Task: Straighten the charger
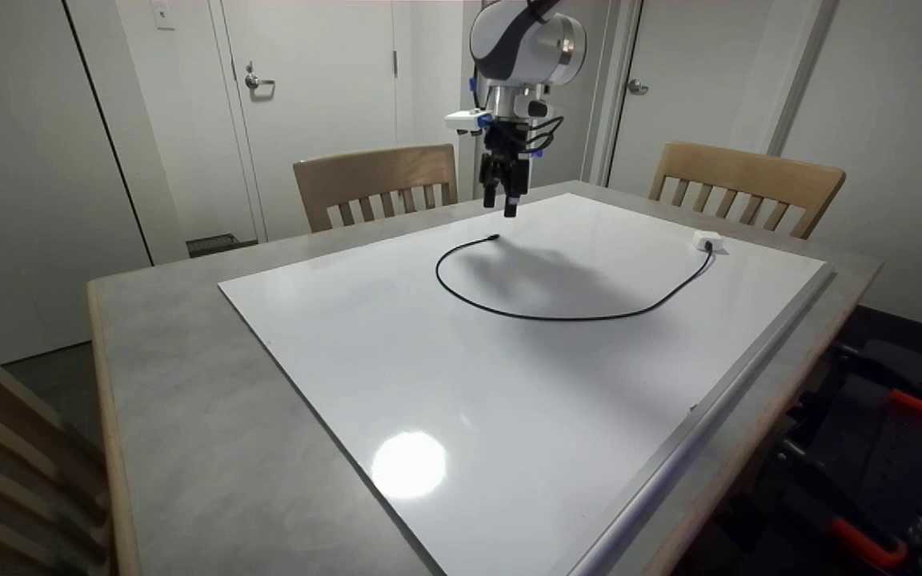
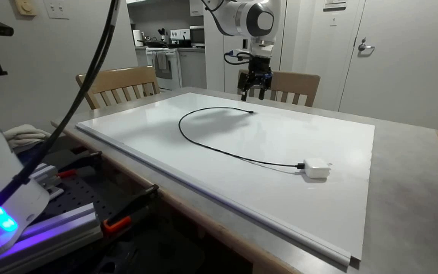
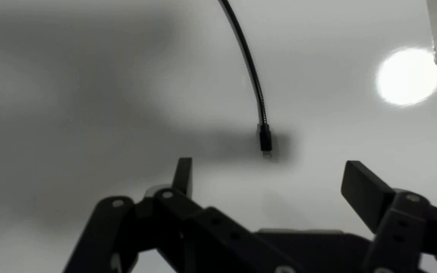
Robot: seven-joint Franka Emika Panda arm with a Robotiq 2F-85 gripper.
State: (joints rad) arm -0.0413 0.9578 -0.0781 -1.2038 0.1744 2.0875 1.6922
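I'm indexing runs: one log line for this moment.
charger cable: curved on white board; connector: unplugged; gripper: open, hovering near connector; held: nothing; straightening: not done

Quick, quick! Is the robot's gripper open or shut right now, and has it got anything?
Gripper: open, holding nothing; the black cable lies on the white board.

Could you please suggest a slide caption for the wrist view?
Open gripper above a white board, the black charger cable lying in a gentle curve, its connector end untouched.

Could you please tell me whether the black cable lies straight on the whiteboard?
No, in an exterior view the black cable bends in a wide arc.
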